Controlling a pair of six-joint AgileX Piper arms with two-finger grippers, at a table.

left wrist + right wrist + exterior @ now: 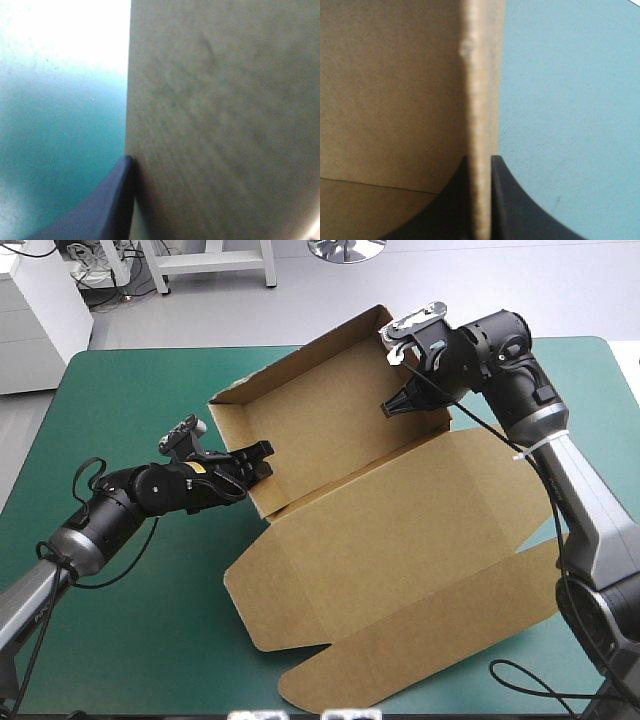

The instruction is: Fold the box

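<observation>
The brown box [340, 430] stands as an open tray with its walls raised. Its lid [400, 550] lies flat toward the table's front. My left gripper [262, 460] is at the tray's left wall near the front corner. In the left wrist view one black finger [107, 205] presses against the board [225, 120], which hides the other finger. My right gripper [397, 403] reaches down over the tray's right wall. In the right wrist view this gripper [481, 200] is shut on the wall's edge [482, 100], one finger on each side.
The bare teal-green cover [130, 620] stretches left of the box and along the front left. The lid's front flap [330, 680] reaches close to the table's front edge. More cover [570, 100] shows outside the right wall.
</observation>
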